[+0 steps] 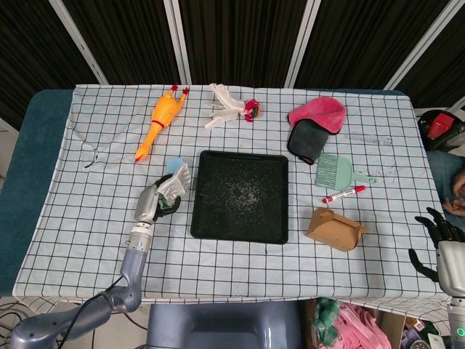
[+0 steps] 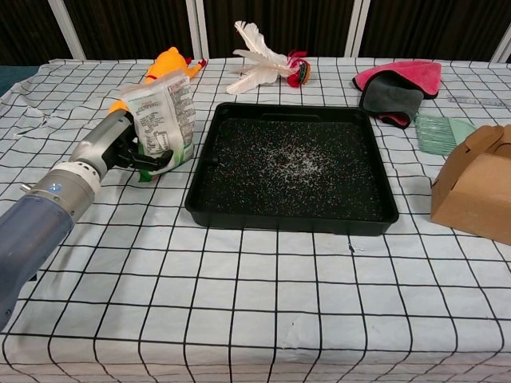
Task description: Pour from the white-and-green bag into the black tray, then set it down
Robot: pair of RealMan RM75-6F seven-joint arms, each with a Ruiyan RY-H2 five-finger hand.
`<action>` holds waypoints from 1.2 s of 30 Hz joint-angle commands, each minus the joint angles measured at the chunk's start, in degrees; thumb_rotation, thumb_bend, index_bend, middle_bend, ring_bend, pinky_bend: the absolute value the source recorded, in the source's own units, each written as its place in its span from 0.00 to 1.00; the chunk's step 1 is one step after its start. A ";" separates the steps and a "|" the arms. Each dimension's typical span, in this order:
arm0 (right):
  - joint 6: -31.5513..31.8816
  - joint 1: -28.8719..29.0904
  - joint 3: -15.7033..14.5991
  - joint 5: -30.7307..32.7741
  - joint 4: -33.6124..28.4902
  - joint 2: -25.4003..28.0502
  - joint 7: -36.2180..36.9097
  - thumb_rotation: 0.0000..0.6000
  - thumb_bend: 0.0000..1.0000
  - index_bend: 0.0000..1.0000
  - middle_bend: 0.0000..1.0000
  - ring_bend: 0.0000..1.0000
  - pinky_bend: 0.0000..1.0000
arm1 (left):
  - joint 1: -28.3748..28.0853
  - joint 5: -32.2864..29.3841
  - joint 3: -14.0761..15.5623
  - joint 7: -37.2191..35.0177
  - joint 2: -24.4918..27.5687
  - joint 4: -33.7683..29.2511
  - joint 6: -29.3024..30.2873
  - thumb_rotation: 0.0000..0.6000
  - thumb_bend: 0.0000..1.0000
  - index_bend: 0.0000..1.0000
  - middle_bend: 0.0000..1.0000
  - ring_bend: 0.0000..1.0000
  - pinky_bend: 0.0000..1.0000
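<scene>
So our left hand (image 2: 120,148) grips the white-and-green bag (image 2: 162,116) upright just left of the black tray (image 2: 292,219); right hand (image 1: 438,240) idles open, far off.

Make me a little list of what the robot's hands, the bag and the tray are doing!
left hand: grips the white-and-green bag, left of the tray
bag: upright, outside the tray
black tray: mid-table, small grains scattered inside
right hand: off the table's right edge, holds nothing, fingers apart
nearby: rubber chicken behind the bag
</scene>
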 commanded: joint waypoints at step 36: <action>0.27 -0.21 0.09 0.09 -0.25 0.23 -0.29 1.00 0.29 0.21 0.10 0.19 0.23 | 4.09 5.54 3.39 10.05 14.96 -26.09 7.25 1.00 0.71 0.36 0.39 0.31 0.50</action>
